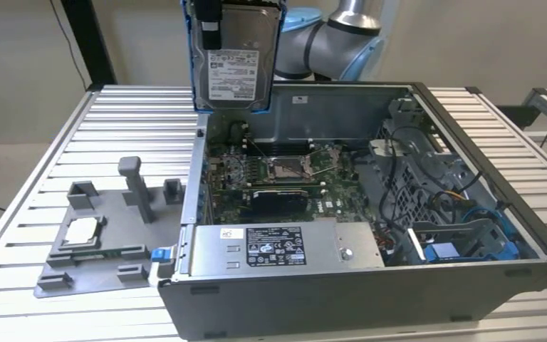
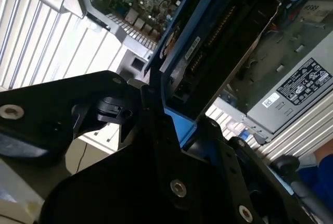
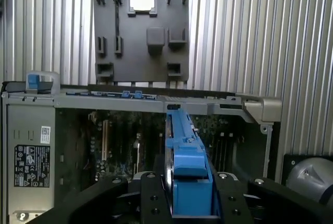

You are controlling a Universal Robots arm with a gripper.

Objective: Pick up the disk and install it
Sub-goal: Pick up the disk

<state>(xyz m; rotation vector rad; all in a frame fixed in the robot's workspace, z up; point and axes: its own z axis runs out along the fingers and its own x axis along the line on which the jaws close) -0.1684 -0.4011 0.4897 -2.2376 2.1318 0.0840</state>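
On the exterior view's left, a grey fixture plate (image 1: 112, 214) is lying on the tabletop (image 1: 26, 157) beside the open computer case (image 1: 350, 306). I am holding the disk (image 1: 236, 57) upright in the air above that case, my pincer (image 3: 190, 206) clamping its blue carrier.

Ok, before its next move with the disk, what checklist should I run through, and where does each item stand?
1. Disk gripped by end effector: ok, shut on it.
2. Disk clear of computer case: ok, held above it.
3. Blue drive bay free: cannot tell.
4. Cables clear of bay: cannot tell.
5. Processor chip on grey tray: ok.
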